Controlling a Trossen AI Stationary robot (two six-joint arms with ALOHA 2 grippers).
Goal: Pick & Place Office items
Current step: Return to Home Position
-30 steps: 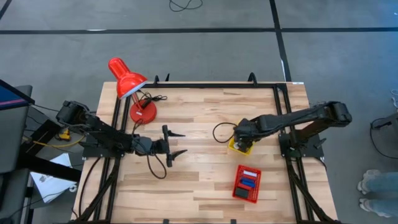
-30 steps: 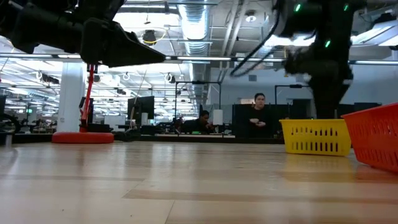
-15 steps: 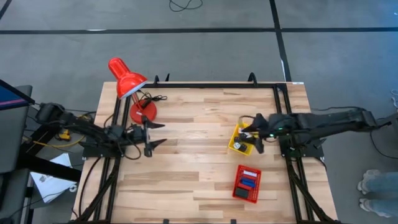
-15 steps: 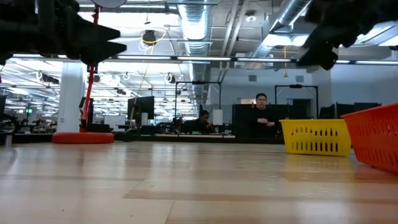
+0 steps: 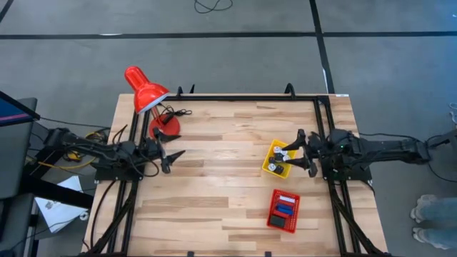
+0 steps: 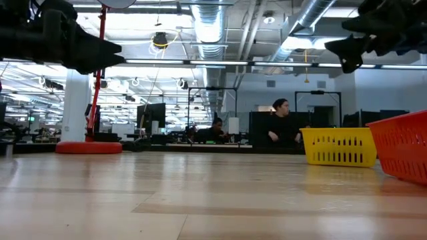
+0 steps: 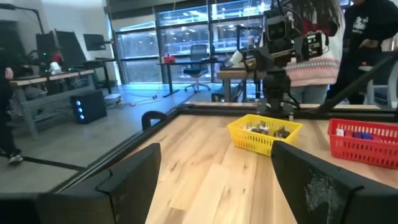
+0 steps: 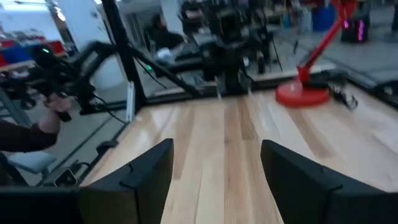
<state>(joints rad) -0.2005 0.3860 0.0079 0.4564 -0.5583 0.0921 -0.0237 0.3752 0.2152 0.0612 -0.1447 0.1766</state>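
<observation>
Two bins hold the small, thumb-sized office items (image 5: 284, 209): the red mesh basket (image 7: 364, 149) near the wooden desk's (image 5: 228, 193) front carries blue and white blocks, and the yellow mesh tray (image 7: 258, 142) beyond holds black-and-white bits. Expect light, rigid pieces; pinch them across flat sides. Both the left gripper (image 5: 171, 153) and right gripper (image 5: 295, 154) gape empty at opposite edges.

One camera is looking straight down at the table (image 5: 228, 143), another level across it; wrist cameras are facing each other over it.

Open-plan robotics lab, exposed ceiling ducts (image 6: 212, 27), desk (image 7: 50, 78), office chair (image 7: 198, 59), glass wall (image 7: 143, 43)
</observation>
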